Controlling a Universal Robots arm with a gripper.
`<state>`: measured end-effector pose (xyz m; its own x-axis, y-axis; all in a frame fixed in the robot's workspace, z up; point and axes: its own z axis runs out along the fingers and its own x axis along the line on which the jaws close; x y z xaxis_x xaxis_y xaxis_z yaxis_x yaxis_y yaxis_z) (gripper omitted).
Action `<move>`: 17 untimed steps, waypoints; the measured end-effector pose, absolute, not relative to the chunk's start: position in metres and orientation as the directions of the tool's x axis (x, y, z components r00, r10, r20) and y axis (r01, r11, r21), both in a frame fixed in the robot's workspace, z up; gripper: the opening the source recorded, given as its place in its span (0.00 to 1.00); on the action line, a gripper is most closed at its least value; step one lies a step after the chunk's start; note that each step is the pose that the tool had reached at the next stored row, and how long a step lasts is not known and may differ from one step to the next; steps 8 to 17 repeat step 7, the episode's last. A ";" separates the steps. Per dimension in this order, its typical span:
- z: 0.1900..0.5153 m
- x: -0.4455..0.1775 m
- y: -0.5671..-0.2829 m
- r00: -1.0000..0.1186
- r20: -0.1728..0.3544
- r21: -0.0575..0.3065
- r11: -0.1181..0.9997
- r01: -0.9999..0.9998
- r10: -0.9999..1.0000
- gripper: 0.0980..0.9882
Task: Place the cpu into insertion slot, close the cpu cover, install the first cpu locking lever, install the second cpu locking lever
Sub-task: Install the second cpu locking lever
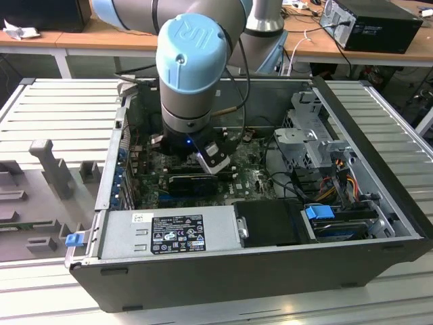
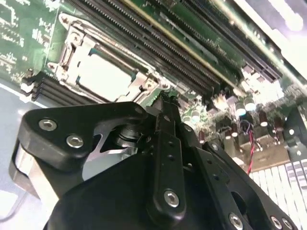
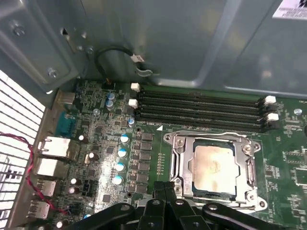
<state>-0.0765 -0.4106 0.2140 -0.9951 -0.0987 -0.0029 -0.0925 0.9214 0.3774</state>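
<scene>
The cpu (image 3: 213, 165), a pale beige-silver square, lies in the insertion slot (image 3: 169, 138) on the green motherboard. The silvery cpu cover (image 3: 182, 153) lies flat around the chip as a frame. In the second wrist view the cpu (image 2: 103, 76) and the cpu cover (image 2: 79, 45) sit just beyond the fingertips. My gripper (image 3: 164, 186) is shut, with its black tips together at the socket's near corner and low over the board. I cannot tell whether the tips touch a locking lever. In the exterior view the gripper (image 1: 213, 161) reaches down inside the open computer case.
Several long black memory slots (image 3: 201, 108) run beside the socket, close to the grey case wall (image 3: 192, 43). Blue-topped capacitors (image 3: 120, 153) and rear ports with a red-black wire (image 3: 29, 163) flank it. A power supply (image 1: 169, 233) and a drive cage (image 1: 304, 128) crowd the case.
</scene>
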 end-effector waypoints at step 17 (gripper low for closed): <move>0.229 -0.076 -0.410 -0.995 -0.003 0.378 0.921 -0.093 -0.099 0.01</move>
